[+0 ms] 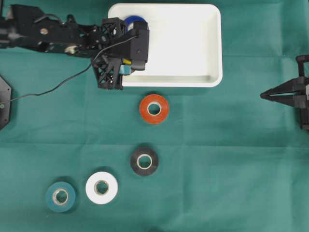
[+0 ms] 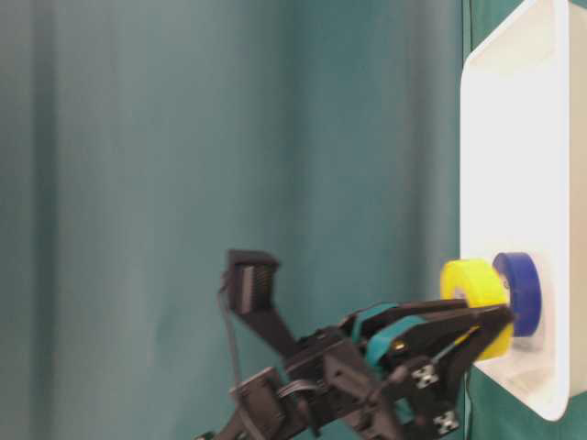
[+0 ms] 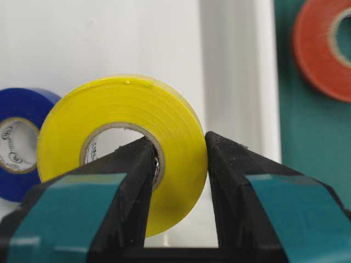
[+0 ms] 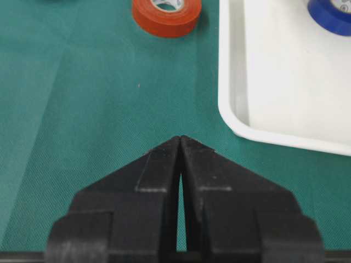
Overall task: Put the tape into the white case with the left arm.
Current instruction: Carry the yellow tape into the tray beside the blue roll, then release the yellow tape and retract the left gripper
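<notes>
My left gripper (image 3: 180, 139) is shut on a yellow tape (image 3: 126, 109) roll, one finger through its core and the other on its outer face. It hangs over the near-left corner of the white case (image 1: 218, 43), with the yellow tape (image 2: 470, 282) held roughly flat just above the case floor (image 2: 514, 137). A blue tape roll (image 1: 136, 20) lies inside the case beside it, partly hidden by the left arm in the overhead view. My right gripper (image 4: 181, 138) rests shut and empty at the far right of the table (image 1: 263, 95).
On the green cloth in front of the case lie an orange roll (image 1: 154, 108), a black roll (image 1: 145, 161), a white roll (image 1: 102, 187) and a teal roll (image 1: 61, 196). A thin black cable (image 1: 58, 87) trails left from the left arm.
</notes>
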Controlling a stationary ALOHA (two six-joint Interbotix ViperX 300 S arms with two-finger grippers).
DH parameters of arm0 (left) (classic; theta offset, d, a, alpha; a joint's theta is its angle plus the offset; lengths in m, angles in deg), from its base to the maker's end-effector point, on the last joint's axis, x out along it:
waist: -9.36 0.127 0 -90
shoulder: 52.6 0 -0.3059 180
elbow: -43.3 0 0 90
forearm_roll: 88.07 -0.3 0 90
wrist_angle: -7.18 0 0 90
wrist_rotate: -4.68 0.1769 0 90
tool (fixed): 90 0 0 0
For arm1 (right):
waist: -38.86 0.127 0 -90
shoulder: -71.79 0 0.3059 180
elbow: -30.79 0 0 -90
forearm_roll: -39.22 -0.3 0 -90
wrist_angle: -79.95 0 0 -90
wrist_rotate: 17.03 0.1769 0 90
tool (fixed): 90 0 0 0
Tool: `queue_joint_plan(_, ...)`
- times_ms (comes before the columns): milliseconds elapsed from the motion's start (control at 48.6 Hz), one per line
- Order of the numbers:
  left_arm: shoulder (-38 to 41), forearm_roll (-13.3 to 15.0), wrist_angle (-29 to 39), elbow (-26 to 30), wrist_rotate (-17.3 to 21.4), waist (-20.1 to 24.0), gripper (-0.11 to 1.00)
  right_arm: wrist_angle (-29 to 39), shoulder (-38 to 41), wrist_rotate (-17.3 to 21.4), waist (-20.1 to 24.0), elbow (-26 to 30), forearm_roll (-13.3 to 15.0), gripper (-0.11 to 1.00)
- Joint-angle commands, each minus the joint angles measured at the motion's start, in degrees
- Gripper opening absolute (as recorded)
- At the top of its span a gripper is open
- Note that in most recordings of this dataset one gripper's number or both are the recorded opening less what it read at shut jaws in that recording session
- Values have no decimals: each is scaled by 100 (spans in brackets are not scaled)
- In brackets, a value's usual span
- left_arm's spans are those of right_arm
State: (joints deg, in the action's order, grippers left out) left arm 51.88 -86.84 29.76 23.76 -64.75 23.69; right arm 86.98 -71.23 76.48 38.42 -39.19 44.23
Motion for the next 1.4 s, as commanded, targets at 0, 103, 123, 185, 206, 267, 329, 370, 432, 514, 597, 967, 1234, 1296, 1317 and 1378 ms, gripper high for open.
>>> queue_joint_plan(0, 18, -9, -44, 202, -18, 62, 26, -62, 26, 9, 0, 62, 9, -9)
queue_joint_plan(103, 105, -9, -62, 246, -18, 123, 26, -62, 35, 9, 0, 62, 9, -9)
queue_joint_plan(123, 105, -9, -70, 255, -18, 132, 26, -62, 35, 9, 0, 62, 9, -9)
queue_joint_plan(185, 114, -9, -105, 255, -18, 141, 26, -62, 26, 0, 0, 62, 9, -9)
queue_joint_plan(206, 114, -9, -114, 255, -18, 149, 26, -62, 26, 9, 0, 62, 9, -9)
queue_joint_plan(267, 114, -9, -141, 246, -18, 141, 26, -62, 26, 0, 0, 62, 9, -9)
queue_joint_plan(329, 123, -9, -141, 246, -26, 141, 26, -62, 35, 9, 0, 62, 9, -9)
queue_joint_plan(370, 114, -9, -141, 237, -26, 141, 26, -62, 35, 0, 0, 62, 9, -9)
queue_joint_plan(432, 123, -9, -141, 229, -35, 149, 26, -62, 35, 0, 0, 62, 9, -9)
queue_joint_plan(514, 123, -9, -141, 229, -53, 141, 26, -62, 26, 9, 0, 62, 9, -9)
queue_joint_plan(597, 123, -9, -141, 220, -70, 149, 26, -62, 26, 9, 0, 62, 18, -9)
queue_joint_plan(967, 9, 0, -141, 62, -88, 70, 87, -62, 35, 9, 0, 62, 9, -9)
queue_joint_plan(1234, -88, 0, -141, 26, -97, 35, 86, -62, 35, 9, 0, 62, 9, -9)
queue_joint_plan(1296, -158, 9, -114, 18, -105, 9, 86, -62, 26, 9, 0, 62, 9, -9)
queue_joint_plan(1317, -193, 9, -105, 0, -114, 0, 86, -62, 26, 9, 0, 62, 9, -9)
queue_joint_plan(1378, -352, 18, -97, -79, -123, -53, 86, -62, 35, 9, 0, 62, 9, -9)
